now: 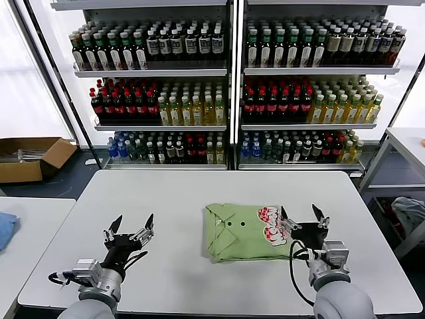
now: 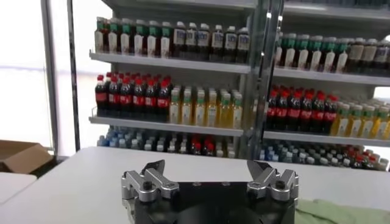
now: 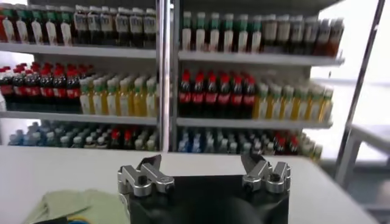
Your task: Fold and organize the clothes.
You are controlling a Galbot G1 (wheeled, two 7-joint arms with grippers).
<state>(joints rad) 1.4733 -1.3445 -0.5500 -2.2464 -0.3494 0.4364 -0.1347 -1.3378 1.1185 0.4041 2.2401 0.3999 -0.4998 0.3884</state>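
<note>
Our left gripper (image 1: 132,224) low on our left side, jaws spread wide, our right gripper (image 1: 303,216) likewise open, both empty

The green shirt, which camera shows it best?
The head view: the whole folded green shirt lies on the white table, print visible. Each wrist view catches only a green edge of it.

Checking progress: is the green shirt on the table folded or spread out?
Folded. The green shirt lies as a compact rectangle on the table, no sleeves sticking out, collar buttons on top and the red-and-white print at one side.
</note>
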